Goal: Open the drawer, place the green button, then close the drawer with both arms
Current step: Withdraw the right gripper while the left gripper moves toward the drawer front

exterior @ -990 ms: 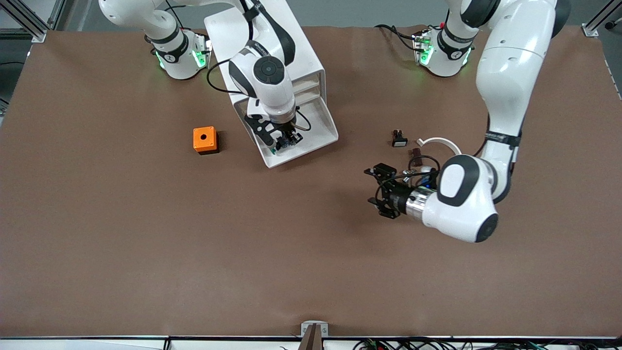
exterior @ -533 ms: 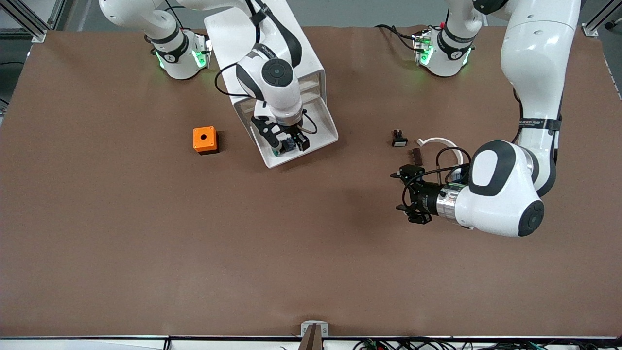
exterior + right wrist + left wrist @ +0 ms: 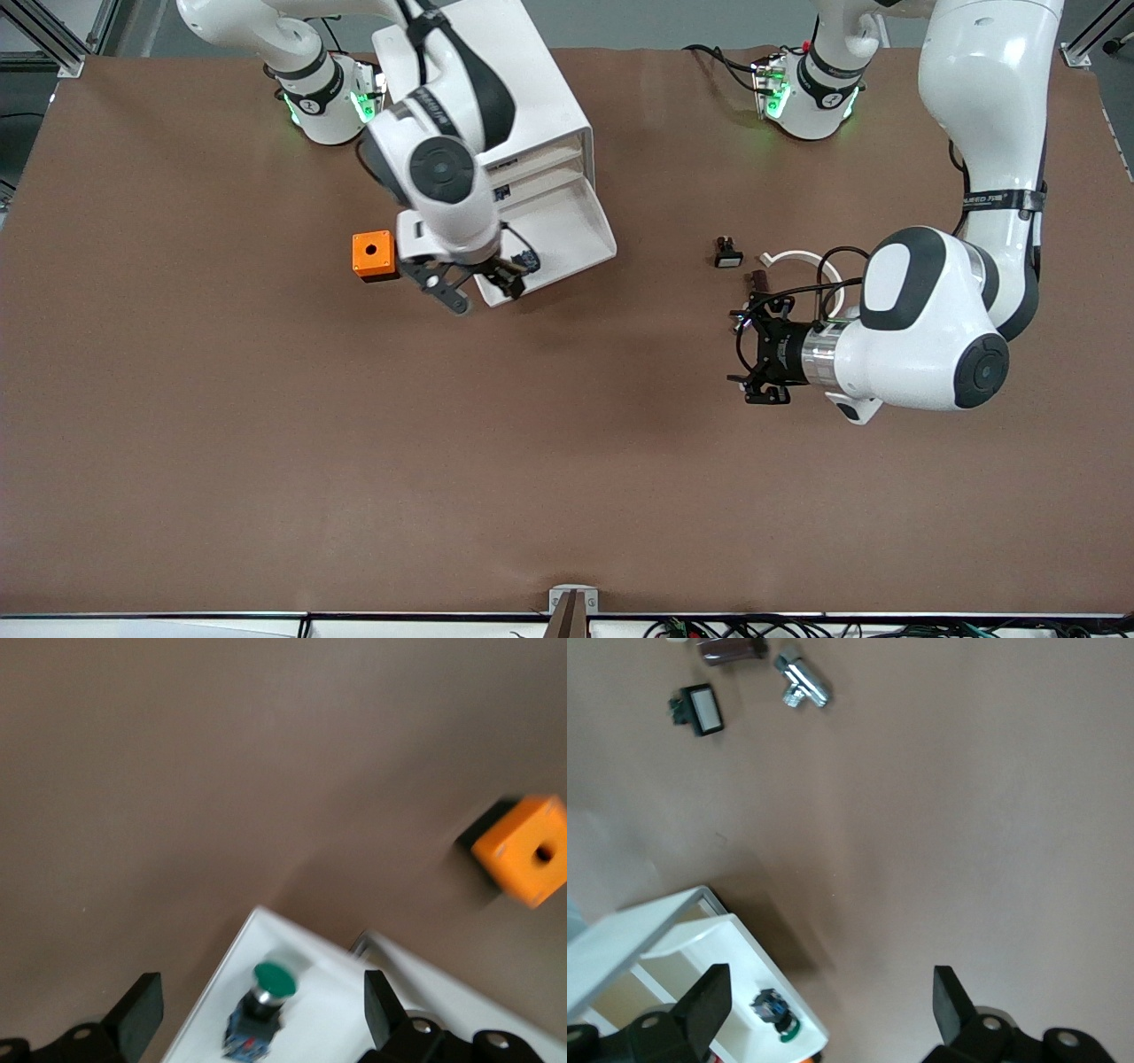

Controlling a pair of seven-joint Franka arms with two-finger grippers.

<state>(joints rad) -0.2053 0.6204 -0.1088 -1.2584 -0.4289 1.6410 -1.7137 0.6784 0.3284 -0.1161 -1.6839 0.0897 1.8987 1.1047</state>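
Inside the pulled-out drawer (image 3: 567,232), near its front corner, lies the button (image 3: 528,260), so closing comes next. Right end effector (image 3: 469,288), released and empty, hovers over that front edge; left end effector (image 3: 753,354), also released, waits well apart over the worktop (image 3: 266,461).

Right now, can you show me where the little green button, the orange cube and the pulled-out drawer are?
green button (image 3: 274,978): right wrist view, on its round green cap.
orange cube (image 3: 373,254): front view, on its top face beside the hole.
drawer (image 3: 585,232): front view, on its bare white floor.
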